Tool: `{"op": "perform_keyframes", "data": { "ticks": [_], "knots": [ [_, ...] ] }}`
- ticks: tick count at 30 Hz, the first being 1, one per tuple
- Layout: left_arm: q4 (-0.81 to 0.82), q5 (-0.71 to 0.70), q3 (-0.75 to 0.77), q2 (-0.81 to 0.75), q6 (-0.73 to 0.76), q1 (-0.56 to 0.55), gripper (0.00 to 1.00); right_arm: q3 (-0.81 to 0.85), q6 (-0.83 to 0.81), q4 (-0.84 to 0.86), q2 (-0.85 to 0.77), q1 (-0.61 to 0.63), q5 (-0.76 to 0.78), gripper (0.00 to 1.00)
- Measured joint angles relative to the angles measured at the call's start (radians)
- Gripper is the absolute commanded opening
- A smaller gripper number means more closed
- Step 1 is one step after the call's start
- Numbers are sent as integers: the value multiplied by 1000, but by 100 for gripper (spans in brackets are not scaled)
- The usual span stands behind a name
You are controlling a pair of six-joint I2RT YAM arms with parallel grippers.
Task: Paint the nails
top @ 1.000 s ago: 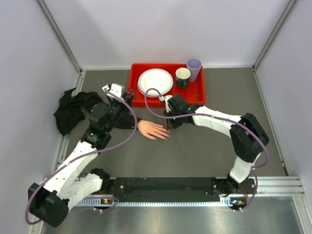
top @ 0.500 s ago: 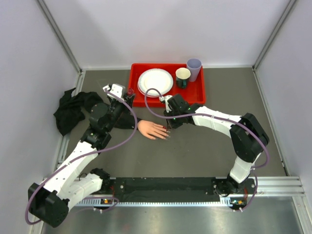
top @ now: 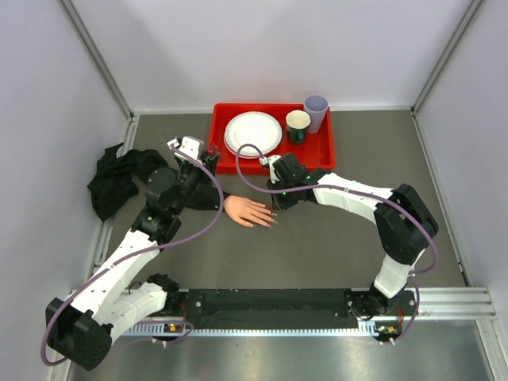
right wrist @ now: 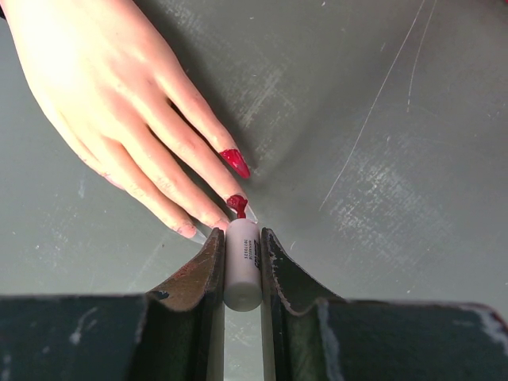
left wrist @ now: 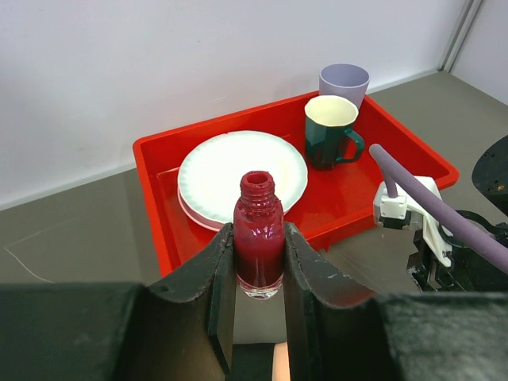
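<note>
Nothing moved.
Left gripper [left wrist: 258, 238] clamps polish bottle [left wrist: 258, 216] — right gripper [right wrist: 240, 242] pinches brush [right wrist: 242, 268], tip at a nail [right wrist: 248, 212].

Pointed nails [right wrist: 234, 163] on a pale, palm-down mannequin hand [right wrist: 95, 87]: one glossy red, its neighbour part-red, another bare.

Limits of view
The mannequin hand [right wrist: 103, 95] is cut off at the right wrist view's top-left edge; one of the nails [right wrist: 236, 163] is partly covered by the brush tip [right wrist: 236, 205]; from above none is resolved.
</note>
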Motion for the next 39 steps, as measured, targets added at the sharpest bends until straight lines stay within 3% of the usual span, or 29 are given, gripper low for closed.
{"op": "perform_keyframes", "data": {
  "ticks": [39],
  "knots": [
    [0,11,0,0,-2,1,0,-34,-9,-2,-22,0,2,0]
  ]
}}
